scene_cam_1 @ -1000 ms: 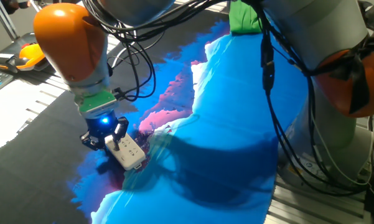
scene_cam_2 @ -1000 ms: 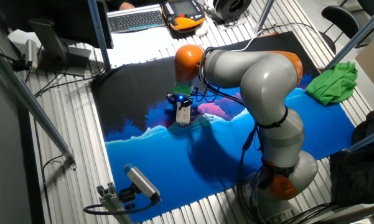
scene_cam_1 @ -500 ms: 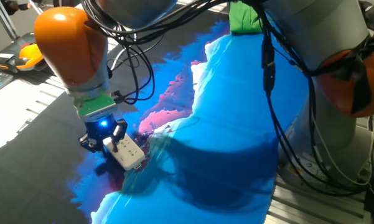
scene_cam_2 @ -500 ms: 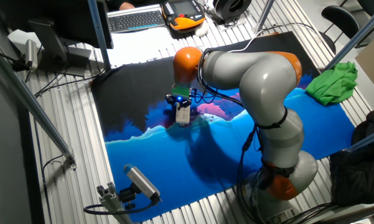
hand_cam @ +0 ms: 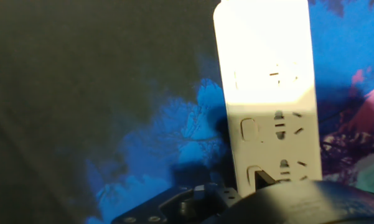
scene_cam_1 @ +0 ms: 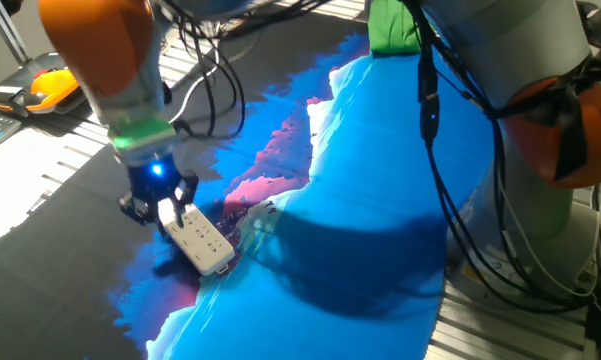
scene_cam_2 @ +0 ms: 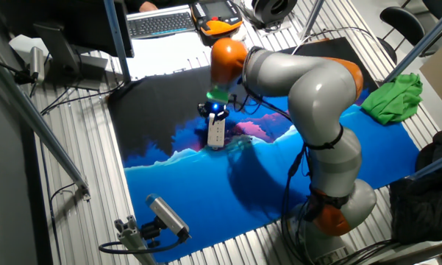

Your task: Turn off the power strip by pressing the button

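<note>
Hand view looks straight down along the tool onto the power strip (hand_cam: 269, 118), a slim white bar lying flat on a cloth printed in black, blue and pink that covers the counter (hand_cam: 81, 93). Small dark socket slots run along the bar's top, its far end is washed out by a bright light, and a dark part of the hand hides its near end. From one fixed view, the tool (scene_cam_1: 158, 205) sits at one end of the power strip (scene_cam_1: 202, 242), with a blue lamp glowing just above it; the strip lies at an angle where the black part of the cloth meets the blue. From the other fixed view, the grey and orange arm (scene_cam_2: 294, 81) reaches down from above, and the tool (scene_cam_2: 215, 116) is at the far end of the strip (scene_cam_2: 216, 135). The fingers are slightly apart, though no view shows the fingertips clearly. Neither can contact with the strip be confirmed. Square buttons can be picked out beside the socket slots, but no indicator light, so whether the strip is switched off is unknown; the press looks already made. Only the fixed views show the arm's posture; the hand view and one fixed view show the socket slots.
</note>
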Robot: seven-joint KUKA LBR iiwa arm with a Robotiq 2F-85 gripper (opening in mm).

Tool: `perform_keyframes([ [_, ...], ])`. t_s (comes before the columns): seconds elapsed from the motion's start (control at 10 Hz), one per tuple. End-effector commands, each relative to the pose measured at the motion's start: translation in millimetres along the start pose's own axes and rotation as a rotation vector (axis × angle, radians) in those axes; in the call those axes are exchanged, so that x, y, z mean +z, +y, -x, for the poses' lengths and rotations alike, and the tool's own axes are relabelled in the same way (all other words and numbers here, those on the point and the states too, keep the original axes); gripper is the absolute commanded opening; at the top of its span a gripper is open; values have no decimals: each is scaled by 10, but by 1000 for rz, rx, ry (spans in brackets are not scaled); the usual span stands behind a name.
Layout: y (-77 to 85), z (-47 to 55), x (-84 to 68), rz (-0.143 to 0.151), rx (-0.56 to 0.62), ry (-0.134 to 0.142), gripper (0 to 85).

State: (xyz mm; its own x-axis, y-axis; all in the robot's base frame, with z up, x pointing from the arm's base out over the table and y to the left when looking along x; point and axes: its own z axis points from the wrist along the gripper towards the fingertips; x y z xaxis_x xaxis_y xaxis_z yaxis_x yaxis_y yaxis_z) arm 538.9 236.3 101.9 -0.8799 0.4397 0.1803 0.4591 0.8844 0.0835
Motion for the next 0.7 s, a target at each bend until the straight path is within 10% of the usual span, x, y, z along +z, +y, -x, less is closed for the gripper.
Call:
perform_keyframes([
  [0.0,-1,-63,-388,-11,-50,10,0],
  [0.3,-229,-194,-612,-89,-257,-15,0],
  [0.6,-282,-346,-655,-70,-257,17,0],
])
